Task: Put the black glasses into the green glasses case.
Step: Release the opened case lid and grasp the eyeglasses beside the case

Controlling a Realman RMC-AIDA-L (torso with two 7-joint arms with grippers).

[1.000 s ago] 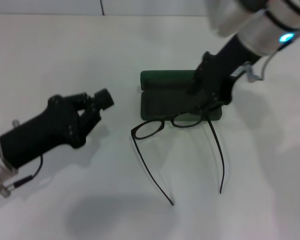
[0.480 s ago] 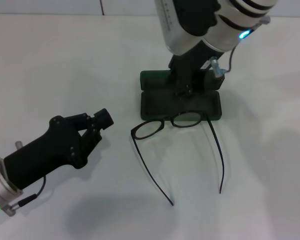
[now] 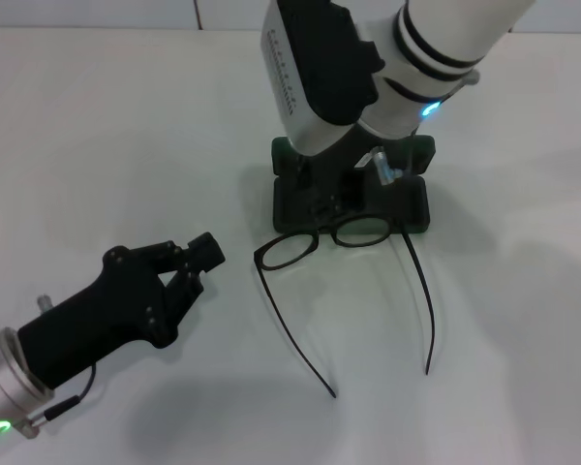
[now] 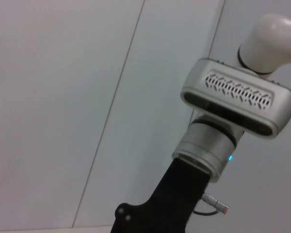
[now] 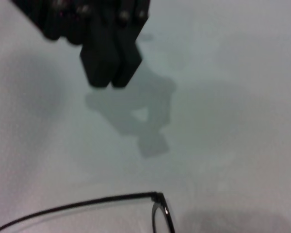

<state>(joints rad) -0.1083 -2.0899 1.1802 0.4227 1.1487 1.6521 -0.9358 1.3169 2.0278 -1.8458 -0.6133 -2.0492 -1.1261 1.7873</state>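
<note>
**Head view: glasses spread open against the case**

Shows a plain white counter (image 3: 523,320), matt and evenly lit, with soft arm shadows across it. Ends at 12 o'clock against a pale surface cut by one thin dark seam. From the left wrist view, takes in pale panels split by narrow lines behind the right arm (image 4: 233,97).

Places the green glasses case (image 3: 412,203) just past the middle of the counter, toward 12 o'clock. Has it open, tray flat and lid raised along the far edge, with its long axis running 9 to 3 o'clock.

Finds the black glasses (image 3: 290,250) directly at the case's 6 o'clock side, unfolded. Sets the lens front roughly 9 to 3 o'clock, the 3 o'clock end lying a little farther away. Puts that lens over the tray's near edge and the other lens on bare counter. Sends both long temple arms away from the case toward 5 to 6 o'clock, tips well apart.

Covers much of the case with the right arm, reaching in from 1 o'clock. Hides the right claw beneath its own wrist; cannot tell its grip.

Keeps the left claw (image 3: 205,252) at 9 o'clock of the glasses, near the frame's corner yet apart. Confirms from the right wrist view the two black fingers (image 5: 99,60) pressed together, holding nothing.
</note>
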